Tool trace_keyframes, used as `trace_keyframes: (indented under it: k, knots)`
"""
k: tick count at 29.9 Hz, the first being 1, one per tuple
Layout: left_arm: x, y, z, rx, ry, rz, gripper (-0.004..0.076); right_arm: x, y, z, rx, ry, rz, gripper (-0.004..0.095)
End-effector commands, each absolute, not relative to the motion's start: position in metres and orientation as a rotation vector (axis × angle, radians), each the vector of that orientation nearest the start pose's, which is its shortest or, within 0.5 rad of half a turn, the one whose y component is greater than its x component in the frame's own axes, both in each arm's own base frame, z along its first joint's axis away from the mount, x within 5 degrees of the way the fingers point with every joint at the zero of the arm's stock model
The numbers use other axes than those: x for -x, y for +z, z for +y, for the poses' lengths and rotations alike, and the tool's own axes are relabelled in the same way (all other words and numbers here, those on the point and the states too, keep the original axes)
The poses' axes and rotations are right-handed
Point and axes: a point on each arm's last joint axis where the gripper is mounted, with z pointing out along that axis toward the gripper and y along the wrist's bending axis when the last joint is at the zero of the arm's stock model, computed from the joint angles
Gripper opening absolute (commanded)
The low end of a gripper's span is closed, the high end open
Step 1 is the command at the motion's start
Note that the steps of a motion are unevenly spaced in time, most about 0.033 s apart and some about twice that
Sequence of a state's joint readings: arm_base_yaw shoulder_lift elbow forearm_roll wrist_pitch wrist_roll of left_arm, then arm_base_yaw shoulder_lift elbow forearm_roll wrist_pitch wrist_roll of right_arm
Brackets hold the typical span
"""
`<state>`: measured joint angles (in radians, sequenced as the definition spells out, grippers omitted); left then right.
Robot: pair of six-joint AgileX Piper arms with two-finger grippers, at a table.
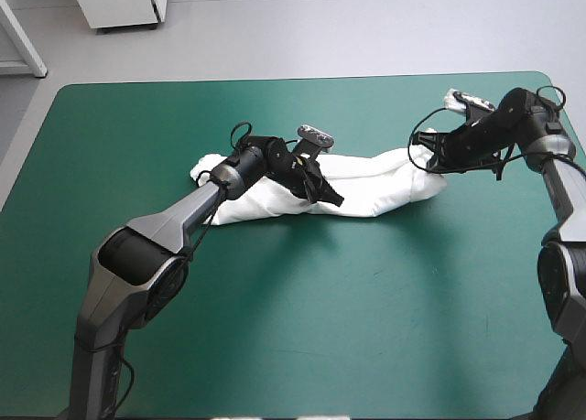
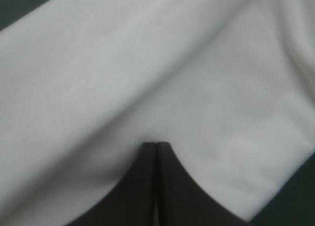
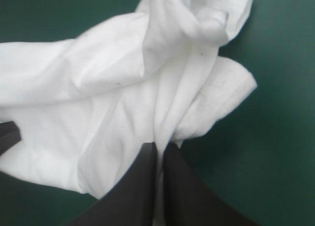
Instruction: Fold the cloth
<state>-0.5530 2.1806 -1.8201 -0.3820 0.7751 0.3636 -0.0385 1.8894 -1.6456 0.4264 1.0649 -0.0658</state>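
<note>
The white T-shirt (image 1: 375, 187) lies as a long rumpled bundle across the middle of the table, running left to right. My left gripper (image 1: 326, 195) sits at the bundle's middle, on its near edge. In the left wrist view its fingers (image 2: 170, 186) meet in a pointed arch against the T-shirt (image 2: 147, 63), which fills the view. My right gripper (image 1: 430, 156) is at the bundle's right end. Its fingers (image 3: 142, 186) are all but shut, with a fold of the T-shirt (image 3: 123, 88) pinched between them.
The teal-green cover (image 1: 320, 328) spreads wide between the T-shirt and the table's near edge. More bare cover (image 1: 183, 118) lies behind the bundle toward the far edge. The right arm reaches in close to the table's right edge.
</note>
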Motion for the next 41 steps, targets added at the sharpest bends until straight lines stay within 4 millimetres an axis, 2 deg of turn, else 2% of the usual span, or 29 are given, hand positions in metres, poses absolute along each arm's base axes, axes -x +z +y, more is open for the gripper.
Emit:
trace_keyframes:
  k: [1,8,14,22,29,33,36,38,41]
  knots:
    - [-0.4,0.24,-0.277,-0.887,-0.535,2.375,-0.0009,-0.396,0.346,0.032,-0.06,0.608,2.548,-0.0019]
    - [-0.4,0.24,-0.277,-0.887,-0.535,2.375,-0.0009,-0.384,0.375,0.069,0.098,0.823,2.448,-0.0019]
    - [-0.4,0.24,-0.277,-0.887,-0.535,2.375,-0.0009,-0.377,0.409,0.094,0.23,0.842,2.336,-0.0019]
    - [-0.401,0.24,-0.277,-0.885,-0.534,2.372,-0.0009,-0.368,0.443,0.104,0.262,0.9,2.231,-0.0019]
    - [-0.4,0.24,-0.276,-0.865,-0.536,2.39,-0.0009,-0.367,0.447,0.103,0.271,0.887,2.224,-0.0019]
    - [-0.398,0.262,-0.256,-0.797,-0.479,2.442,-0.0009,-0.368,0.446,0.103,0.269,0.879,2.225,-0.0019]
    - [-0.394,0.298,-0.23,-0.778,-0.365,2.402,-0.0009,-0.369,0.446,0.103,0.269,0.877,2.227,-0.0019]
    - [-0.385,0.32,-0.213,-0.762,-0.339,2.399,-0.0009,-0.37,0.444,0.103,0.267,0.881,2.231,-0.0019]
    - [-0.36,0.345,-0.182,-0.754,-0.293,2.45,-0.0009,-0.372,0.442,0.103,0.264,0.884,2.234,-0.0019]
